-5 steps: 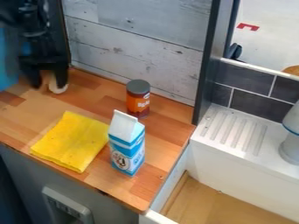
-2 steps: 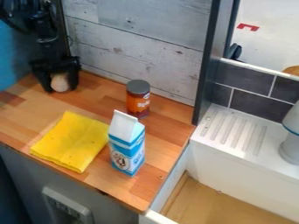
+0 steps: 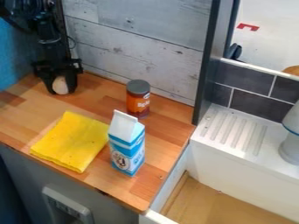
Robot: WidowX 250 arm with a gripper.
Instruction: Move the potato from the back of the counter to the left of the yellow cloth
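At the upper left, the black gripper [image 3: 61, 89] hangs down at the counter's back corner. Its fingers press in on both sides of a pale, rounded object [image 3: 60, 85], which is low at the counter surface and partly hidden by them. To the right, by the back wall, stands an orange-brown can with a dark grey lid [image 3: 138, 99]. A blue and white milk carton [image 3: 126, 144] stands upright in front of the can. Left of the carton lies a folded yellow cloth [image 3: 71, 141], its right edge close to the carton.
The wooden counter [image 3: 99, 101] ends at a whitewashed plank wall [image 3: 140, 39] behind and a dark upright post [image 3: 208, 65] at right. Beyond is a white sink unit with a ridged drainboard [image 3: 236, 131] and a grey-white object [image 3: 291, 140] at the right edge.
The gripper has come into place over the pale object from slightly to the left, and its fingers have drawn closer together around it. Carton, can and cloth have not moved.
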